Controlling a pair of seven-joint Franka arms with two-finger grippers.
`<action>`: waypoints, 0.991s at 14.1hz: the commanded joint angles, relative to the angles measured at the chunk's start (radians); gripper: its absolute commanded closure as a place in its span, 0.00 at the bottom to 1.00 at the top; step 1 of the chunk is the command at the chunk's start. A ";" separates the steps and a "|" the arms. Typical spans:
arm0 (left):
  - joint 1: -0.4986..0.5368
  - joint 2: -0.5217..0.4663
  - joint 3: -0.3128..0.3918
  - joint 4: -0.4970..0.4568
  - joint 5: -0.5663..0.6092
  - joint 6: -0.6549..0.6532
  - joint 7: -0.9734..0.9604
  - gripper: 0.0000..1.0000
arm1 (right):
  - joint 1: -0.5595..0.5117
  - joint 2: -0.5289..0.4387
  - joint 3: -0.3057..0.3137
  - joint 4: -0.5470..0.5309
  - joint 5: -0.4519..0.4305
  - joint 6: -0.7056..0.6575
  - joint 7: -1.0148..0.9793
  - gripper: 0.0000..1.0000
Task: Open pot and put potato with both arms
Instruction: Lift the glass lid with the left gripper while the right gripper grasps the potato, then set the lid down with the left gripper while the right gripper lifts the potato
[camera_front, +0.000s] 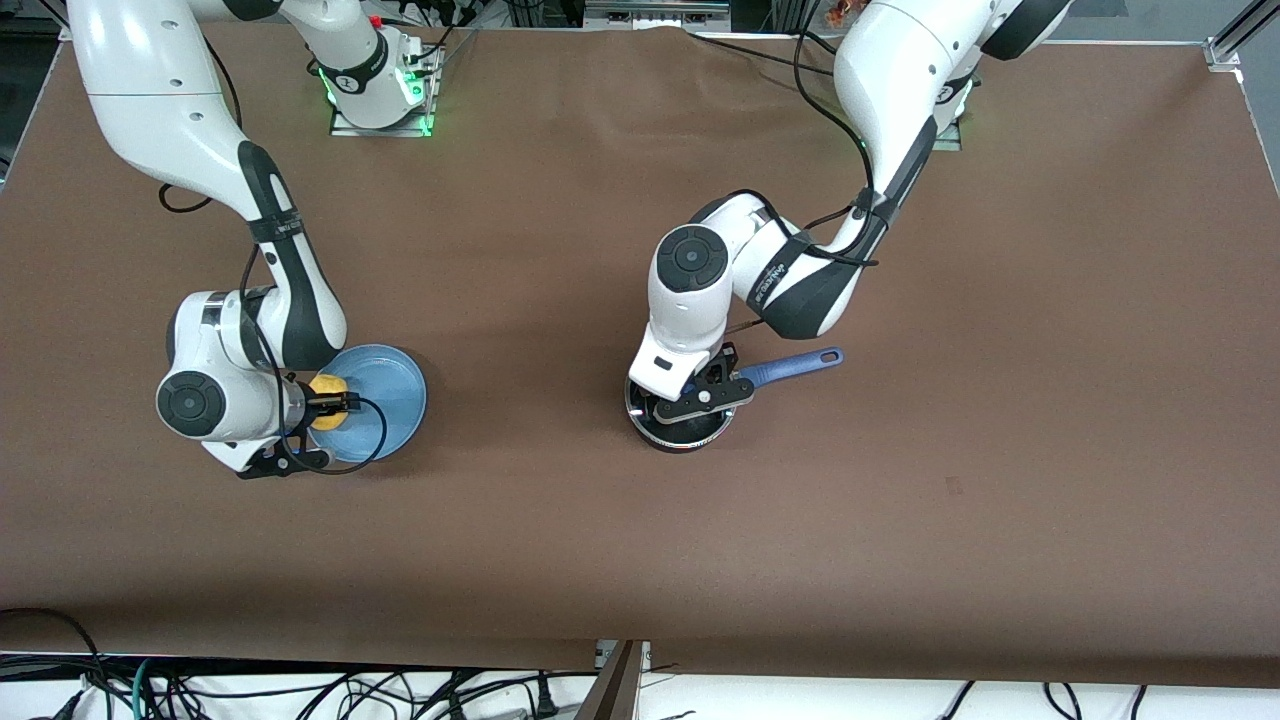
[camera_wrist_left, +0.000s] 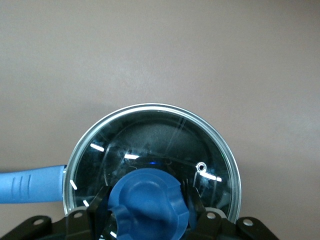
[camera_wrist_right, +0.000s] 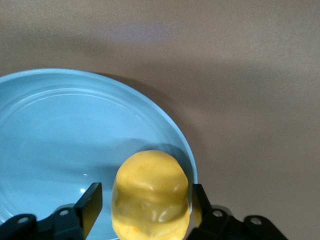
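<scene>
Both robot arms are built of glossy white rounded shells joined by black segments. Round dark-grey caps with a small centre dot close the wrist joints. Black cables loop loosely along each forearm, strapped on with black bands; one band on the left arm bears white lettering. Each base carries a black ring and glows green. The left claw (camera_front: 700, 398) and right claw (camera_front: 335, 402) are matte black, with bright screws in their bodies.

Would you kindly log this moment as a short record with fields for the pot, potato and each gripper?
pot: on the table, glass lid on
potato: on the light-blue plate
left gripper: fingers either side of the lid's blue knob, clamped
right gripper: open, fingers either side of the potato
</scene>
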 joint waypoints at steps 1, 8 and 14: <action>0.032 -0.053 0.004 0.010 0.012 -0.037 0.007 0.41 | -0.014 -0.002 0.005 -0.008 0.020 0.009 -0.009 0.34; 0.272 -0.278 0.056 -0.187 -0.169 -0.060 0.598 0.41 | 0.008 -0.025 0.029 0.152 0.084 -0.210 0.050 0.51; 0.366 -0.360 0.416 -0.362 -0.404 -0.055 1.451 0.42 | 0.077 -0.025 0.181 0.237 0.104 -0.292 0.465 0.48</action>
